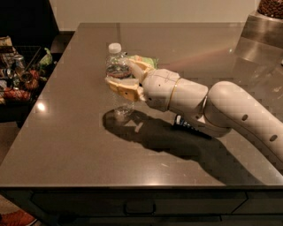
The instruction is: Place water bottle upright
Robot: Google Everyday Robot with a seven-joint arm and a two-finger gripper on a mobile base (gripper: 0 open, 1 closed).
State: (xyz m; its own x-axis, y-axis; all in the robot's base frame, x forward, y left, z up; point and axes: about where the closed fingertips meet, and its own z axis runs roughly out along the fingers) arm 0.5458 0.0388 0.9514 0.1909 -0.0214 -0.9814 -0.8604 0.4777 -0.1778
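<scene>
At the far left, beyond the edge of the tabletop (66, 145), stands a dark wire rack (20, 73) crowded with small packaged goods too dim to identify. A small bright glint of light lies on the grey-brown surface close to that left edge.

Left of centre, the water bottle (117, 66) stands upright with its white cap (115, 47) on top. Its clear ribbed body reaches down to the surface, though whether the base truly rests there or sits a hair above cannot be told. The hand (120, 74) is clenched around the bottle's middle. One pale yellow finger (121, 87) wraps the near side and the other finger (140, 67) presses from the far side. Just behind the hand, on the far side, a green snack bag (150, 60) peeks out, mostly hidden.

A dark shadow (146, 132) of hand and arm spreads over the tabletop just near of the bottle. The cream-coloured arm (221, 110) stretches from the hand toward the right edge, low over the surface. Under it, right of centre, a small dark blue packet (185, 125) lies flat, partly covered by the arm.

At the far right corner sits a metal container (261, 37) with something brown and bumpy (270, 7) on top.
</scene>
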